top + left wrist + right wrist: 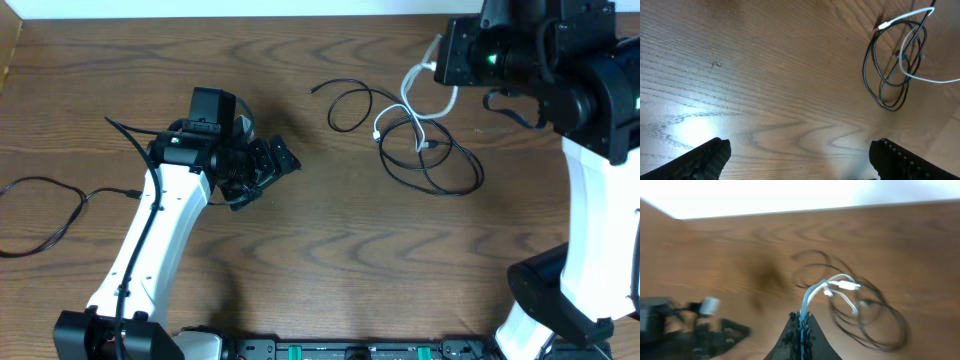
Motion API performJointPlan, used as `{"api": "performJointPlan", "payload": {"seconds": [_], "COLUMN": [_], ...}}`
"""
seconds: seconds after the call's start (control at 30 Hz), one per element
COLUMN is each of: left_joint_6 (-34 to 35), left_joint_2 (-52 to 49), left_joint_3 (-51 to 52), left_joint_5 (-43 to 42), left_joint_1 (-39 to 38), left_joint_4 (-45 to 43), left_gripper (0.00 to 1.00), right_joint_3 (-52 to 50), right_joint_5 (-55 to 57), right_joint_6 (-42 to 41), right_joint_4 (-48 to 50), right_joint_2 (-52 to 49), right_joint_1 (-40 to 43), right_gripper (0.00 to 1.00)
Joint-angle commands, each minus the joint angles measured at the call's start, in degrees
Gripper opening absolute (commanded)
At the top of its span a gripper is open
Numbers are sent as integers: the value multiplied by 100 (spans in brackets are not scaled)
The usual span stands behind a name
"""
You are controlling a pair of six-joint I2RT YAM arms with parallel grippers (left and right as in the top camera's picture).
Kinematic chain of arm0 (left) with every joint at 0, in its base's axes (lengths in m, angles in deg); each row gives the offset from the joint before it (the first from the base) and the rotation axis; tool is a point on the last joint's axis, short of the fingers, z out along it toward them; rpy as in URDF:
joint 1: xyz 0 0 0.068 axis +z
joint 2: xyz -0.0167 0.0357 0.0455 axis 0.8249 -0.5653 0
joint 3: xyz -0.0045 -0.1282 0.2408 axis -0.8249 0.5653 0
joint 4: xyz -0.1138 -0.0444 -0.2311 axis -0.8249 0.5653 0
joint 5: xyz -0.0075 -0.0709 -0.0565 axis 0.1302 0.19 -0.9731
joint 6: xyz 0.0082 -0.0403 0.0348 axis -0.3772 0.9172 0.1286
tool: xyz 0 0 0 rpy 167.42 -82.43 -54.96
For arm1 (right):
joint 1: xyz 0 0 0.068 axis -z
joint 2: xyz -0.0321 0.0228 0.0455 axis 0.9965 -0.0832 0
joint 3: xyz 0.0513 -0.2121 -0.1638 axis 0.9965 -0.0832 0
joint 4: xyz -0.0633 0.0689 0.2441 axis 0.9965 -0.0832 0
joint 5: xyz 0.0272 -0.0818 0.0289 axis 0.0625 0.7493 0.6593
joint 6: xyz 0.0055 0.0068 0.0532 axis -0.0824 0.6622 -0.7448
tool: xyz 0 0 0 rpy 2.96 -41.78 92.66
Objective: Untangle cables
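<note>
A white cable [412, 100] lies looped through a tangle of black cable [440, 160] right of the table's middle. My right gripper [802, 316] is shut on the white cable [812, 292], which rises from the tangle [875, 320] into its closed jaws; overhead that gripper [440, 62] sits at the tangle's far edge. My left gripper [262, 172] stands open above bare wood left of centre, its fingers [705, 160] wide apart with nothing between them. The tangle [895, 70] shows at the upper right of the left wrist view.
A separate black cable [45, 215] curls at the table's left edge and runs toward the left arm. The table's far edge [250, 18] meets a white wall. A dark rail [350, 350] lines the near edge.
</note>
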Motion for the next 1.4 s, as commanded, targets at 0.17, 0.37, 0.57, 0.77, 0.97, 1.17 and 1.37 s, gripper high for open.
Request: {"api": "performJointPlan", "payload": {"seconds": [0.17,0.37,0.57,0.77,0.97,1.17,1.37], "left_joint_6": [-11,-11,-11,-11,-11,-11,-11], "left_joint_2": [17,17,0,-4,-4,-4,-4], "left_joint_3": [13,13,13,13,13,13,13], "left_joint_5": [98,98,103,101,101,101,101], "left_joint_1": [-13,-13,-13,-13,-13,-13,-13], "left_joint_4": [33,57,55,55,59,57,114], "left_gripper": [94,94,94,94,94,94,94], "right_joint_3": [31,31,31,31,28,24,24], "right_joint_5": [-1174,-881,433,750,63,138,955], "right_joint_6": [-330,-328,-328,-337,-723,-713,-713], "right_joint_4": [1596,3001,3093,3222,3351,2122,2], "right_joint_2": [1045,1805,2288,2363,2138,1517,721], "right_joint_1": [-39,-39,-39,-39,-42,-50,-50], "right_gripper": [1,1,1,1,1,1,1]}}
